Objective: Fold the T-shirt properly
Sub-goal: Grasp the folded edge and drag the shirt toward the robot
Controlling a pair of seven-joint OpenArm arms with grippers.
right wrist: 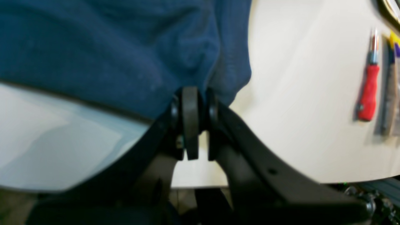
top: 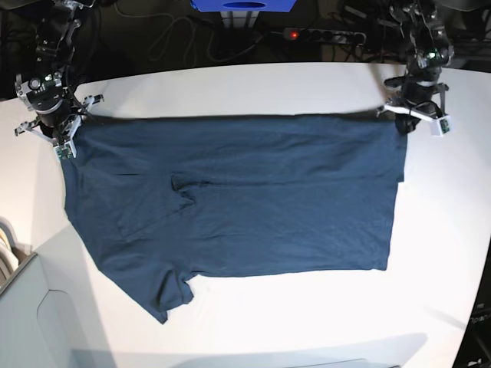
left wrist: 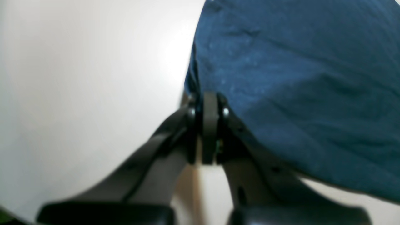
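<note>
Both pincers, left gripper (left wrist: pixel 206 103) and right gripper (right wrist: pixel 195 97), pinch the T-shirt (top: pixel 238 199); only the right wrist view shows a red-handled tool (right wrist: pixel 368 93) off to that pincer's side.

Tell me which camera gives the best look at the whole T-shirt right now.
The base view: it shows the whole T-shirt spread on the white table, with one short sleeve at lower left. The left wrist view shows only the fabric corner pinched in the left gripper; the right wrist view shows only the corner in the right gripper.
</note>
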